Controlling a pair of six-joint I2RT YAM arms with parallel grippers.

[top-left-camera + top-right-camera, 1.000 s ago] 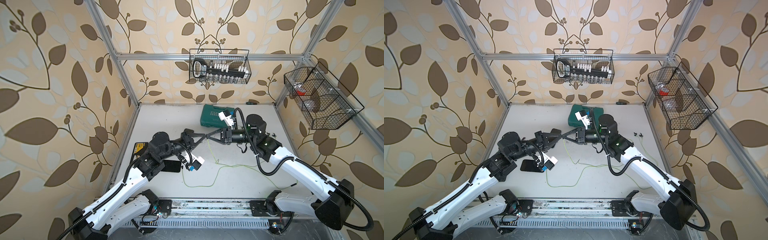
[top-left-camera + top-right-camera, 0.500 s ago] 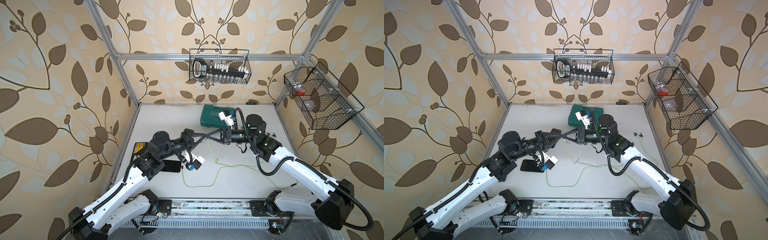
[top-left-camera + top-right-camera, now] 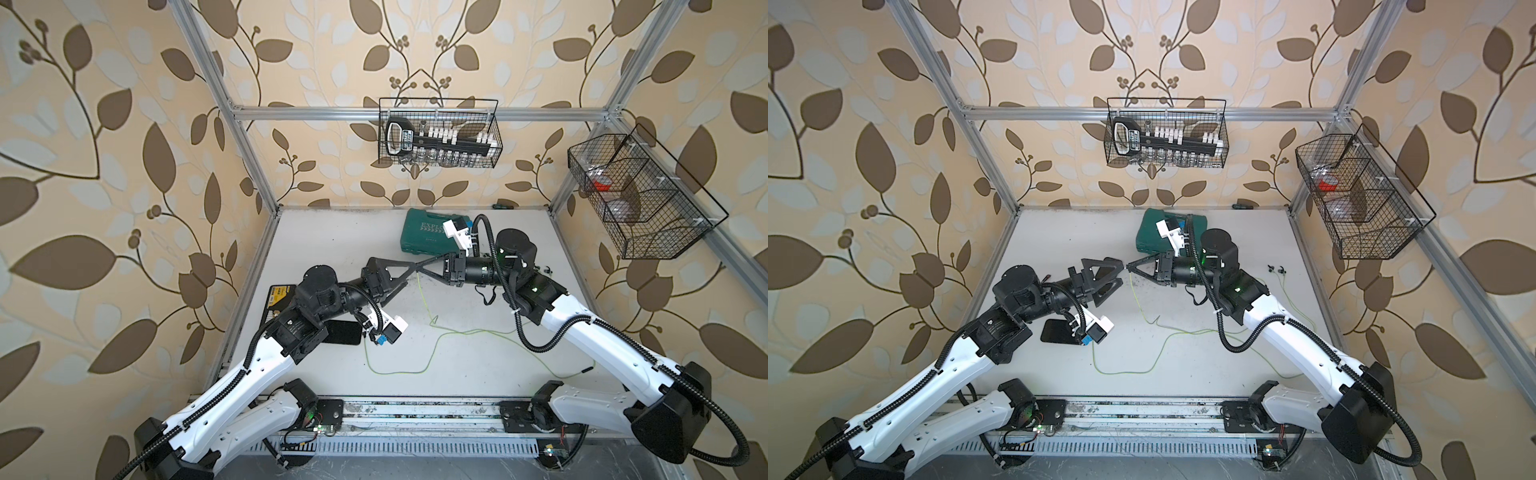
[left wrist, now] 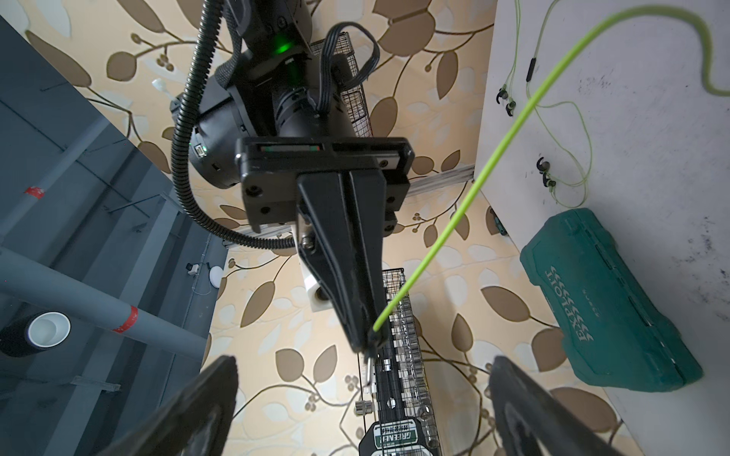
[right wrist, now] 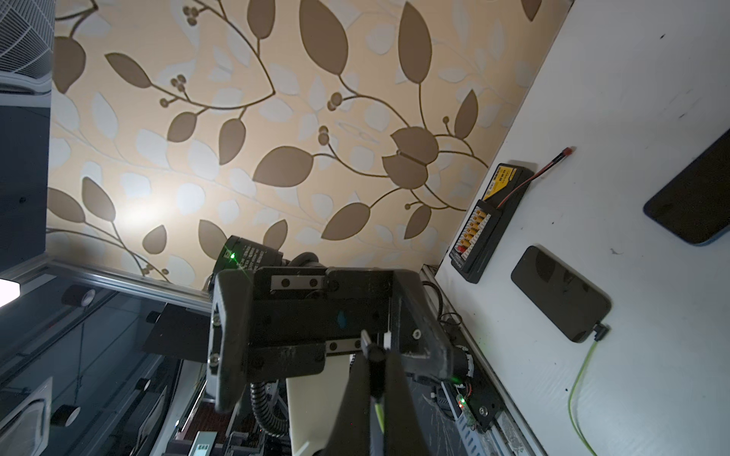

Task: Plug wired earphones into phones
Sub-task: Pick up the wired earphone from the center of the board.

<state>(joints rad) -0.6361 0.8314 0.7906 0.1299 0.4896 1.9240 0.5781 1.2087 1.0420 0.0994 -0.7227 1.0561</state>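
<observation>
At the back of the surface (image 3: 332, 232), near the middle, sits the toolbox (image 3: 428, 235). A long case (image 3: 279, 299) lies along the left edge; just right of it lies the near phone (image 3: 343, 332), the far phone (image 5: 695, 197) further back. An earphone cable (image 3: 399, 372) loops across the middle, earbuds (image 3: 1282, 271) to the right.

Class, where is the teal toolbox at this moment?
In both top views, the teal toolbox lies flat near the back of the table, just behind the right gripper.
</observation>
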